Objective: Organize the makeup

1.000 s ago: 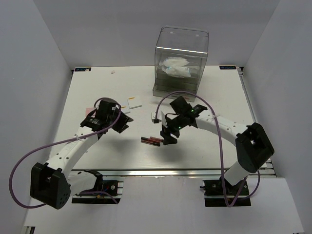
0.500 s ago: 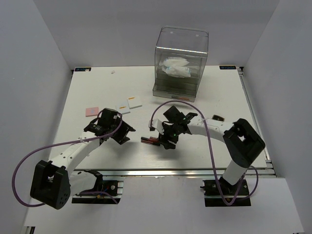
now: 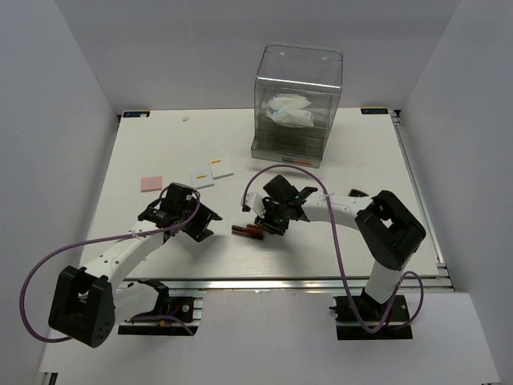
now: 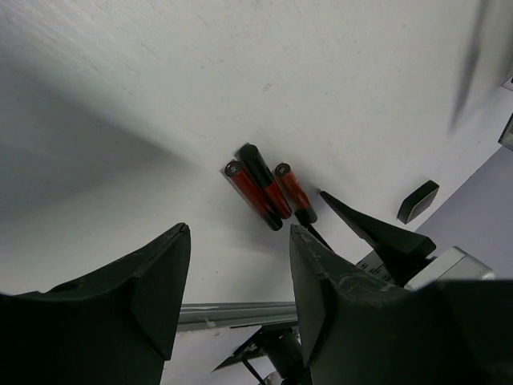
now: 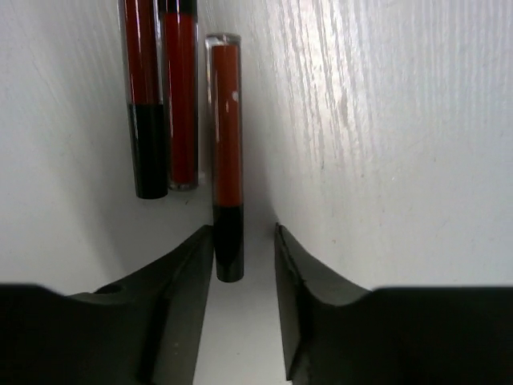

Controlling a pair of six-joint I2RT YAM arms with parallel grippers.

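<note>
Toward the desk's (image 3: 361, 144) 6 o'clock edge, right jaws loosely straddle a stick (image 5: 227, 120); left jaws gape empty.

Between claws: three sticks (image 3: 248, 231) lie side by side on the surface (image 3: 160, 144), between left claw (image 3: 202, 226) and right claw (image 3: 261, 227).
Right claw: fingers (image 5: 300, 297) straddle one stick's black end with slim gaps; the other two sticks lie just left.
Left claw: jaws apart, nothing between; bare surface ahead up to the sticks.
Back: box (image 3: 296, 96) stands well apart.
Left rear: white squares (image 3: 222, 168) and pink square (image 3: 151, 183) lie flat.
</note>
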